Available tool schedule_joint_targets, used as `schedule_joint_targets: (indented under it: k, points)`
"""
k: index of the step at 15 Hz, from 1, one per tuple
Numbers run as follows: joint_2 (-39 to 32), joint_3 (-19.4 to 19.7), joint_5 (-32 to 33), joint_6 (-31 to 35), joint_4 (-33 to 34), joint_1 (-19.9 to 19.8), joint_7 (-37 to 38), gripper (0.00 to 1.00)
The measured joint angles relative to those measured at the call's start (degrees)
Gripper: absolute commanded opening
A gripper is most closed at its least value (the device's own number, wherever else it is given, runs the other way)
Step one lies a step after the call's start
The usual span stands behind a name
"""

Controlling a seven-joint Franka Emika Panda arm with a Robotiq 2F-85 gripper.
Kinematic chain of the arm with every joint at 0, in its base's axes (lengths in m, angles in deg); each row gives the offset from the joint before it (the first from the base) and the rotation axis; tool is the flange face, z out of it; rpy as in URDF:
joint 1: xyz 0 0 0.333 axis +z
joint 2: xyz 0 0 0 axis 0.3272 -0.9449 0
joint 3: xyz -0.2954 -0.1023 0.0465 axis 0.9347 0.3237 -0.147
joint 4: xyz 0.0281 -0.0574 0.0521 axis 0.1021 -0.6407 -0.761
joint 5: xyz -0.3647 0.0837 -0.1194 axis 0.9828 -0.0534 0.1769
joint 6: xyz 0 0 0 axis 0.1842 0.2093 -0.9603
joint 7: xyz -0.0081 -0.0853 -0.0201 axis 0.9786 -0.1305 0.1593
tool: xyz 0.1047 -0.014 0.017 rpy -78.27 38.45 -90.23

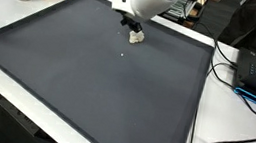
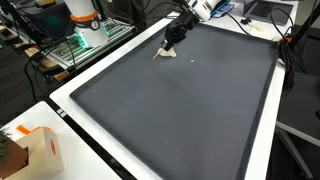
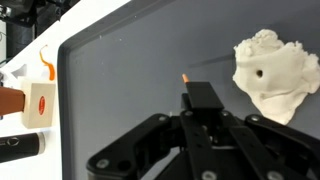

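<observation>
One white lump [image 3: 268, 68] lies just beside the tool [image 3: 205, 97].

No legible writing anywhere, only a blurred red oval label [image 3: 40, 101] on the cream box [image 3: 12, 105].

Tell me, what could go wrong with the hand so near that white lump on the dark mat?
1. The hand looks closed and sits beside the white lump, not around it; a sideways move might shove or roll it across the dark mat.
2. In both exterior views the hand hangs low over the mat, so going lower could jam its fingertips into the surface.
</observation>
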Motion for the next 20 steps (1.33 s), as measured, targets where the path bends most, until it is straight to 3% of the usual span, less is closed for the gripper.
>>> schedule_joint_targets:
  k: [13,20]
  points:
    - [11.5,-0.66,-13.34,11.34,-5.3,-3.84,-24.69,0.03]
    - [15.34,-1.09,-21.46,13.51,-7.87,-6.43,-36.97,0.03]
